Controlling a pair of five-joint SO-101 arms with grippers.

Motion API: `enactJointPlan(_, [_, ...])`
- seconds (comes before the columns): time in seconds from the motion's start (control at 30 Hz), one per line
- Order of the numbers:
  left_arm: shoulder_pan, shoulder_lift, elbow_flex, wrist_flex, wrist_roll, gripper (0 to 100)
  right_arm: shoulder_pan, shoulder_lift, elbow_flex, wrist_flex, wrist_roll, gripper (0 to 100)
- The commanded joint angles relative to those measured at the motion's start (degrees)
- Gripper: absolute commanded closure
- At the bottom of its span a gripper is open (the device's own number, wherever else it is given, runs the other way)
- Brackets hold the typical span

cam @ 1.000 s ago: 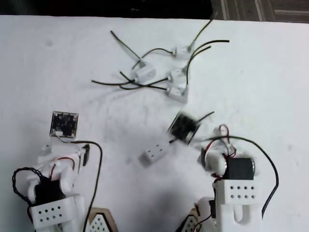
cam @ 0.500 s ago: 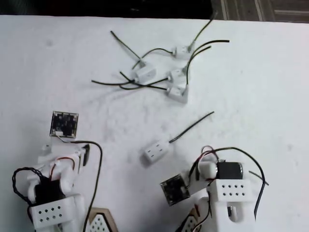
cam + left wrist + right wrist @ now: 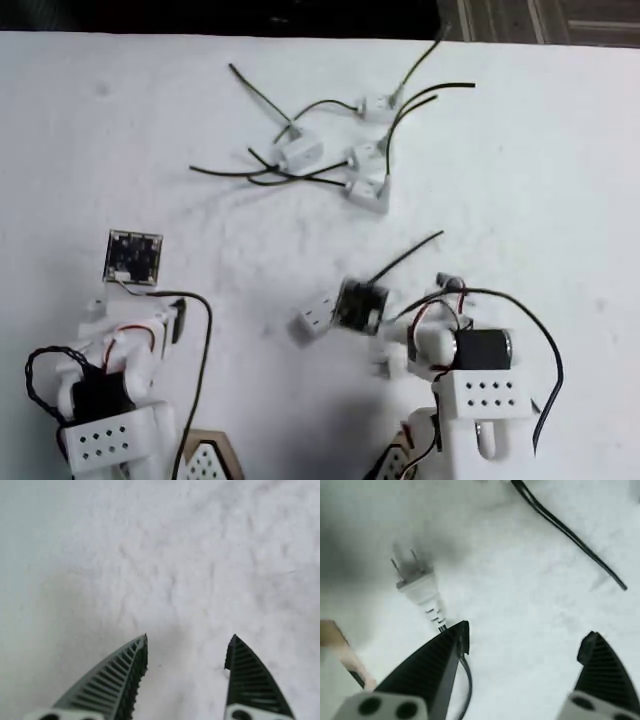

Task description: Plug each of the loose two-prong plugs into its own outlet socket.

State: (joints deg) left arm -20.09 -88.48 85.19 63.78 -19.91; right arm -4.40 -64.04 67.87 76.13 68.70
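**Desk:** Where's your right end effector (image 3: 528, 628)?

**Me:** Low over the surface (image 3: 520, 150), jaws apart. A white two-prong plug (image 3: 418, 586) lies just beside one jaw, its cord (image 3: 468, 680) passing behind that jaw. The outlet socket (image 3: 313, 318) is nearby.

**Desk:** Worries?

**Me:** Closing here, I'd likely pinch cord rather than plug body and drag it crooked. The socket looks light, so it may slide when pushed. My left end effector (image 3: 189, 636) hangs spread over bare surface, bracing nothing.

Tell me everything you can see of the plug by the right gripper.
The plug is white, seemingly plastic, with two thin metal prongs and a ribbed neck from which a black cord runs. It lies flat on the white table, unplugged, its neck close beside one finger of the open right gripper.
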Motion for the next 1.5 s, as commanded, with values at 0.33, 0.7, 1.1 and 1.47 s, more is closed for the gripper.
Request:
enactJointPlan(0.33, [-0.2,-0.6,-0.3,-1.0,-0.8,74,-0.4,-0.1,-2.6,1.0,-64.9,84.4])
enactJointPlan(0.7, [-0.4,-0.6,-0.3,-1.0,-0.7,74,6.9,15.5,-8.3,1.4,-76.7,84.3])
enactJointPlan(1.1, [-0.5,-0.6,-0.3,-1.0,-0.6,74,7.9,43.7,-15.4,0.9,-81.8,70.5])
enactJointPlan(1.47, [-0.5,-0.6,-0.3,-1.0,-0.6,74,7.4,53.1,-15.5,-9.3,-81.8,70.7])
